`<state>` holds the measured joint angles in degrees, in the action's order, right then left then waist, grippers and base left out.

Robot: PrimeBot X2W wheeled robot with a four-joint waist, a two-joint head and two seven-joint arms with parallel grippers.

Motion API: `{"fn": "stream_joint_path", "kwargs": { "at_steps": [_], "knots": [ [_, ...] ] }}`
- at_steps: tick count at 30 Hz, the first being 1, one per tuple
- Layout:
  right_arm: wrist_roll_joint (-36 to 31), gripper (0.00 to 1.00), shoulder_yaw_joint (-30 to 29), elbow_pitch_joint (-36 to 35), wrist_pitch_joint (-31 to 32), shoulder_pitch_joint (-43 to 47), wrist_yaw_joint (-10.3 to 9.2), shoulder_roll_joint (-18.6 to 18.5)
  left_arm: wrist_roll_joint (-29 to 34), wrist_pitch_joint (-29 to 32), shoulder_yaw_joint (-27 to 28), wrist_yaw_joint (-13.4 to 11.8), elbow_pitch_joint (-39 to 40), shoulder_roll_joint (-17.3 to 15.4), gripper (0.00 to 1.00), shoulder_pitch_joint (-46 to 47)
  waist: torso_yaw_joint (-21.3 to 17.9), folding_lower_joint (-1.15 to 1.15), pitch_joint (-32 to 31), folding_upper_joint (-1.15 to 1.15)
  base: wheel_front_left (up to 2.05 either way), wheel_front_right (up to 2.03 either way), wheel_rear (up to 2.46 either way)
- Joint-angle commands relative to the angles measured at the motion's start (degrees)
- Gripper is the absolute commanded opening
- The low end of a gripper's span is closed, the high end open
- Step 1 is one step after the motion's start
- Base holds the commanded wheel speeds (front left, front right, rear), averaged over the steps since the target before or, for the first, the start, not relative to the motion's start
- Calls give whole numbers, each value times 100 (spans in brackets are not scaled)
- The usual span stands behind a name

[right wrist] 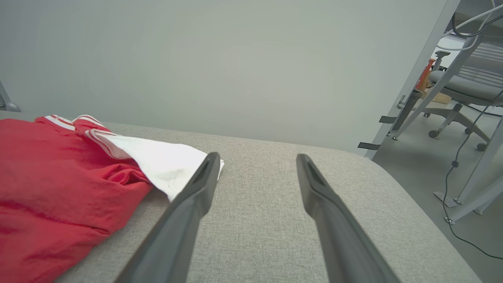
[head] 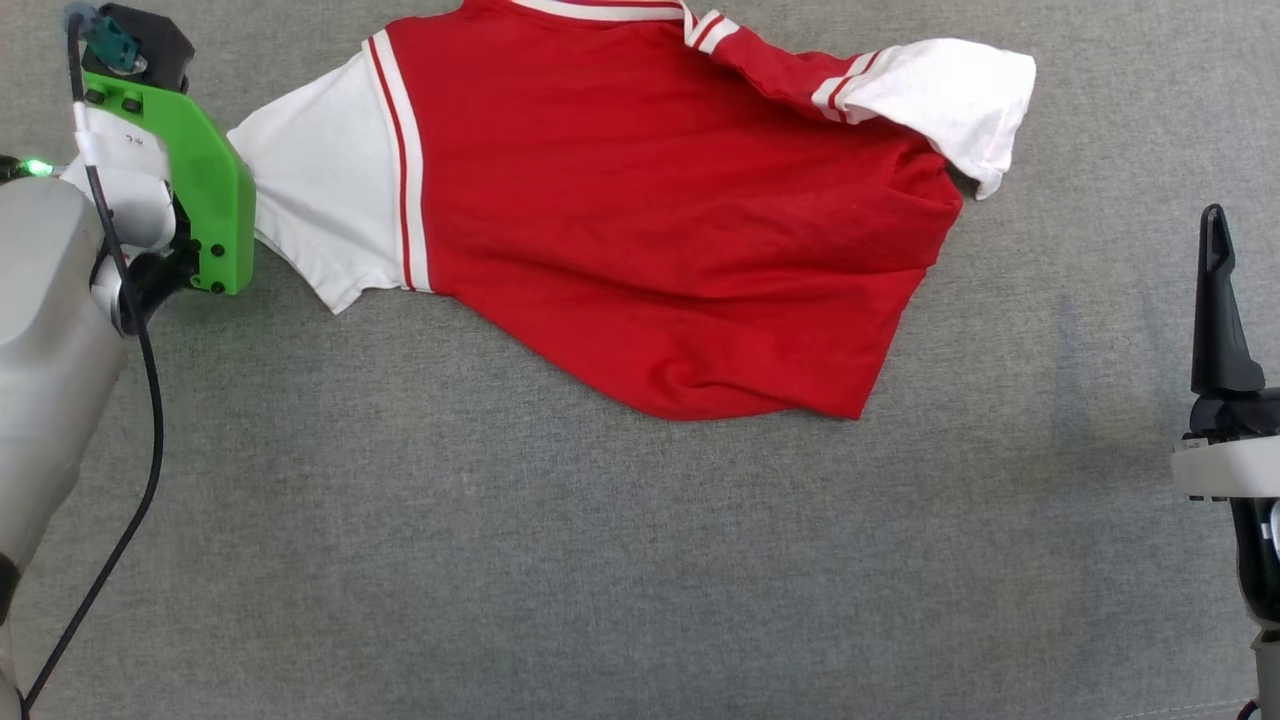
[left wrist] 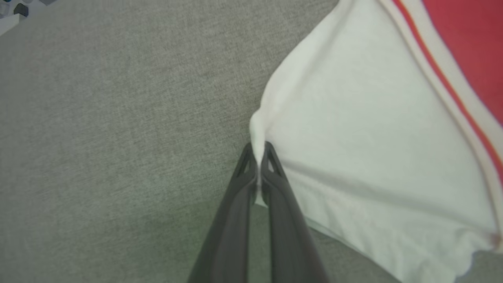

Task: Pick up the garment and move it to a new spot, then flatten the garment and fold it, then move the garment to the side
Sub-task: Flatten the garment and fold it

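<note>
1. The left end effector (left wrist: 258, 151) has its two dark fingers pressed together. They pinch a small peak of white cloth at the edge of the garment's near sleeve (left wrist: 373, 137). In the head view these fingers are hidden under a bright green housing (head: 205, 190) at the upper left, and a black cable (head: 150, 400) trails down from it.
2. The right end effector (right wrist: 258, 158) grips nothing. Its fingers stand wide apart over bare desk, just beside the garment's other sleeve (head: 950, 100). In the head view a single finger rises at the right edge, and the rest is cut off.
3. The garment (head: 650, 230) lies on the desk (head: 600, 560), in the upper middle of the head view. The top of the frame cuts off its collar edge.
4. Its body is plain red on the upward side, with white short sleeves and red-and-white striped bands at the seams. The other sleeve is twisted across the shoulder. The lower hem is rumpled and tapers to a corner.
5. The cloth looks like soft, thin knit with loose creases. The desk is covered in gray woven fabric and has a rounded edge. The fingers are matte, long and tapered, with triangular cut-outs near the tips.
6. Beyond the desk are a plain pale wall (right wrist: 235, 59) and an office chair (right wrist: 463, 86).
</note>
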<state>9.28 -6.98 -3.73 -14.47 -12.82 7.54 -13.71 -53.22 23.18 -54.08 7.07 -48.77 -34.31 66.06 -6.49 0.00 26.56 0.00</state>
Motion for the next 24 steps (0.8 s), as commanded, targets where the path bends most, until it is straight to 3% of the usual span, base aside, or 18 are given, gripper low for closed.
{"fn": "stream_joint_path", "kwargs": {
  "at_steps": [1,3,4,5,11,13,14,18,24],
  "knots": [
    [11,100,2,1,-49,35,-5,-31,-80,-53,1,-28,-105,36,0,-174,-24,0,29,0,0,0,0],
    [11,100,-1,7,-50,33,-5,-42,-111,-198,29,-38,-228,118,0,-230,-24,0,31,0,0,0,0],
    [11,100,-3,17,-50,32,-5,-54,-89,-319,23,-41,-282,162,42,-255,-18,0,8,0,0,0,0],
    [4,100,-7,19,-50,30,-5,-71,-31,-487,13,-65,-309,184,100,-258,-10,0,-12,0,0,0,0],
    [65,100,21,-103,-43,46,-5,-220,327,-2235,133,-387,-246,338,100,-318,127,0,-366,0,0,0,0],
    [104,100,63,-192,-9,34,-5,-339,411,-2889,215,-569,-144,372,100,-427,189,0,-516,0,0,0,0],
    [192,100,144,-342,132,-83,-5,-582,487,-3582,335,-851,122,436,100,-680,302,0,-722,0,0,0,0],
    [462,100,448,-494,491,-434,-5,-1071,699,-3805,601,-1346,838,459,100,-1139,455,0,-912,0,0,0,0],
    [1276,100,1504,-504,1538,-1109,-5,-2145,1680,-3815,1557,-2350,2792,456,100,-2327,724,0,-1025,0,0,0,0]
  ]
}}
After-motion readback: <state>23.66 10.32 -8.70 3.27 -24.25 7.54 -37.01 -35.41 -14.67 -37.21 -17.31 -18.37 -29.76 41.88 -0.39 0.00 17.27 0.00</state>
